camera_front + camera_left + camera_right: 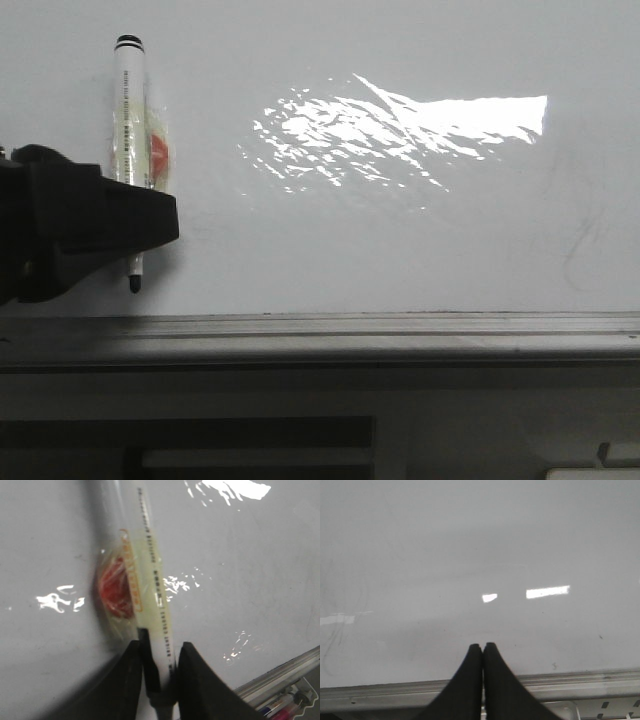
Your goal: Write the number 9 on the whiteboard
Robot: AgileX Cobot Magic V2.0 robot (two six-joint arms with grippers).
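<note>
The whiteboard fills the front view, glossy grey-white. No number 9 shows on it in any view. A white marker pen with a red magnet taped to it stands at the board's left, its black tip pointing toward the near rail. My left gripper is shut on the pen's lower barrel. In the left wrist view the pen runs up from between the black fingers of the left gripper. My right gripper is shut on nothing, over bare board near the rail.
A grey metal rail runs along the board's near edge, also seen as the rail in the right wrist view. A bright glare patch lies mid-board. Faint grey erased smudges mark the right side. Spare pens lie beyond the rail.
</note>
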